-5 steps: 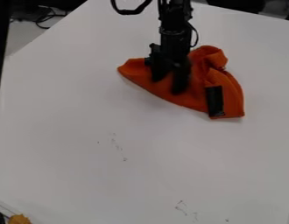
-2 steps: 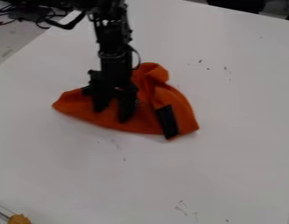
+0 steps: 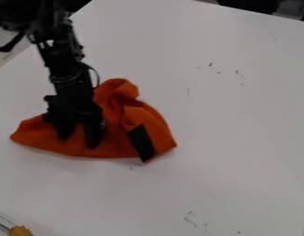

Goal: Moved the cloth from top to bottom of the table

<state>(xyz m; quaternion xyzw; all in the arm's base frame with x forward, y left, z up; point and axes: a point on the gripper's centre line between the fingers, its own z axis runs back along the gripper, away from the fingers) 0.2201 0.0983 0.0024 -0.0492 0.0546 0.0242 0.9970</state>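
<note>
Orange cloth (image 3: pixel 115 146) overlaid by the claw (image 3: pixel 79 139) at the tabletop's (image 3: pixel 241 138) nine o'clock.
The fingers are held apart, more cloth being spread toward three o'clock; any grip cannot be told.

Robotics lab setting, black robot arm (image 3: pixel 67 78) over a white tabletop (image 3: pixel 241 138), scattered dark marks (image 3: pixel 190 215)

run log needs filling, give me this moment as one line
cloth on table, short of bottom | gripper at cloth, jaws apart | black strip on cloth | yellow thing lower left
</note>
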